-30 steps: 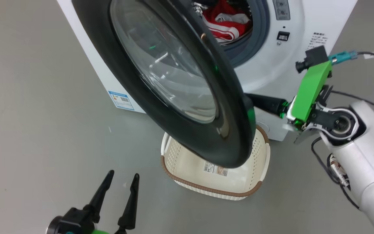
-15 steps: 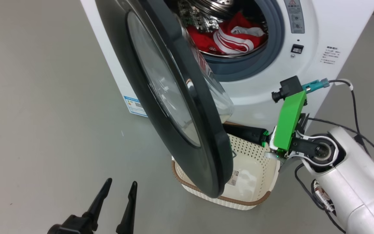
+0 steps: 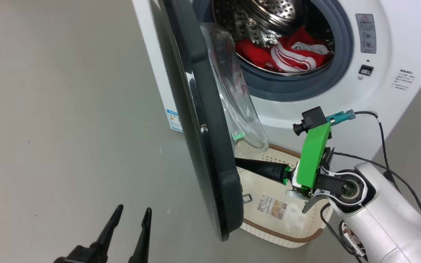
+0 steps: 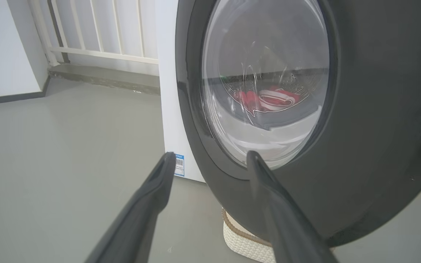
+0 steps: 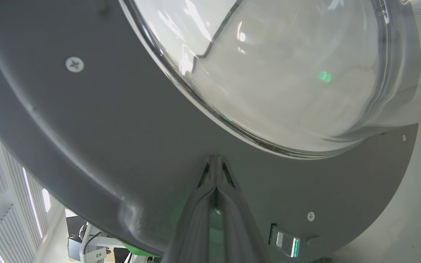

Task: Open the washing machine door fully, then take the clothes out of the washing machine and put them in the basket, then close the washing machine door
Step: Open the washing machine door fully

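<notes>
At six o'clock on the door (image 5: 86, 120) rim: pressing with right jaws pinched together, left jaws spread wide. Likely heavy, stiff, slick; push the rim, not the glass (image 5: 287, 73).

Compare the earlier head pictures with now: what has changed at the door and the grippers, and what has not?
The washing machine door has swung wider, now nearly edge-on to the head camera, pushed by the shut right gripper on its inner face. The head camera shifted too. Unchanged: the clothes in the drum, the basket empty below the door, the left gripper open and idle.
</notes>
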Tool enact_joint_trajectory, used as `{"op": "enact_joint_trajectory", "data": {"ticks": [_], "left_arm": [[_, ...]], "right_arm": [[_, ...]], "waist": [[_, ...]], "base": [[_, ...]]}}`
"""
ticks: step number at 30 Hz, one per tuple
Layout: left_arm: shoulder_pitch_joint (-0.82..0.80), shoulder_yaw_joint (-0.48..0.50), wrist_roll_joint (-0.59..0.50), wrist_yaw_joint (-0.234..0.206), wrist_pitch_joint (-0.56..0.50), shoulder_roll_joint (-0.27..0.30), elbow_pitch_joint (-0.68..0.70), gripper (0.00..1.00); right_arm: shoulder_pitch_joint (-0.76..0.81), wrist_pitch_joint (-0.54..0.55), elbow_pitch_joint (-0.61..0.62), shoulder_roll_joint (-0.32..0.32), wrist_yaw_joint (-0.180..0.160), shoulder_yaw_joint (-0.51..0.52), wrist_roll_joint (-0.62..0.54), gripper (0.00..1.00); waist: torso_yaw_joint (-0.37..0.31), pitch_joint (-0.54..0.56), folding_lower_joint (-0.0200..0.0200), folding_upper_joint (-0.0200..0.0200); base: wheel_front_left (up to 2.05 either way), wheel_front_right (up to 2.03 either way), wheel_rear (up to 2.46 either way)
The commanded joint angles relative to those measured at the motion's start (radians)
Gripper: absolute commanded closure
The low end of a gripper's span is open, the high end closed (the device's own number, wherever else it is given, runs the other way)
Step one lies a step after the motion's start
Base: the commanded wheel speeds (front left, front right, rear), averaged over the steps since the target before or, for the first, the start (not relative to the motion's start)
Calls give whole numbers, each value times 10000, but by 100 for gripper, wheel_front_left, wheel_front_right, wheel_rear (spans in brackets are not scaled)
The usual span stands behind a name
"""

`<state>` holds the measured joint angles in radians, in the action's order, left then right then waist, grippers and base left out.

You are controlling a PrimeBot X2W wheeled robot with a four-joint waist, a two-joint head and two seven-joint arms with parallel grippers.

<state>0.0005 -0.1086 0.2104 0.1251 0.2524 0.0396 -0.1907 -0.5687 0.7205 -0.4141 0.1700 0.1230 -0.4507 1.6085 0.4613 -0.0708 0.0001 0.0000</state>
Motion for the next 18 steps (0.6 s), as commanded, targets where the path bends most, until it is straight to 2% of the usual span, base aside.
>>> {"op": "enact_joint_trajectory", "data": {"ticks": [1,18], "left_arm": [[-91,347,-30,56,93,106,235,0],[25,739,172,-173,94,106,578,0]], "right_arm": [[65,-50,362,-295,77,-105,-1,100],[-319,137,194,-1011,77,-641,-83,100]], "waist": [[304,129,0,0],[604,-67,0,0]], "base": [[0,0,0],[0,0,0]]}}
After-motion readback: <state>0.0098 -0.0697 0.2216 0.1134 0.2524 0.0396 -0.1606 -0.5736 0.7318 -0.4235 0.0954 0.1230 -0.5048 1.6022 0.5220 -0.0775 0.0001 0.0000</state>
